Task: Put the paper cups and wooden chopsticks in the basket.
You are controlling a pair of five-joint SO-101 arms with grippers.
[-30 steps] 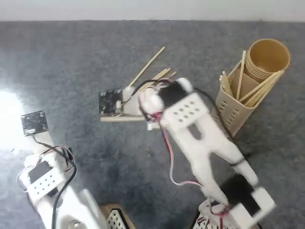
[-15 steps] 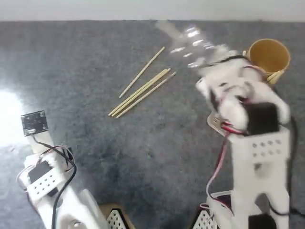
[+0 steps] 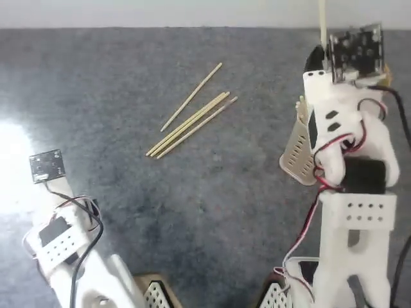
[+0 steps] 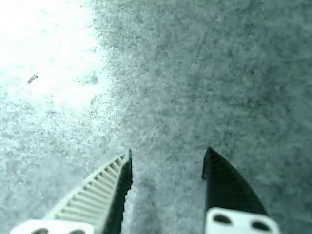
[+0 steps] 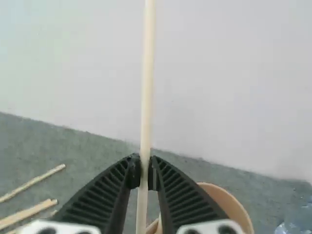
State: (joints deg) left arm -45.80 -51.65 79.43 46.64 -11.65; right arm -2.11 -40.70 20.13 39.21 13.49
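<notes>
The views together show us the left pincer wide open and empty, well left of the basket; nearer its left lie loose chopsticks on the table, and above it the right pincer clamps one chopstick upright.

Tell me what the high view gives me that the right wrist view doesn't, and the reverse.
High view adds: the perforated beige plastic basket and the white left arm. Right wrist view adds: the right end effector shut on the upright thin wooden chopstick, and the tan paper cup's rim. Both: that held chopstick and the loose wooden chopsticks on the grey carpet.
</notes>
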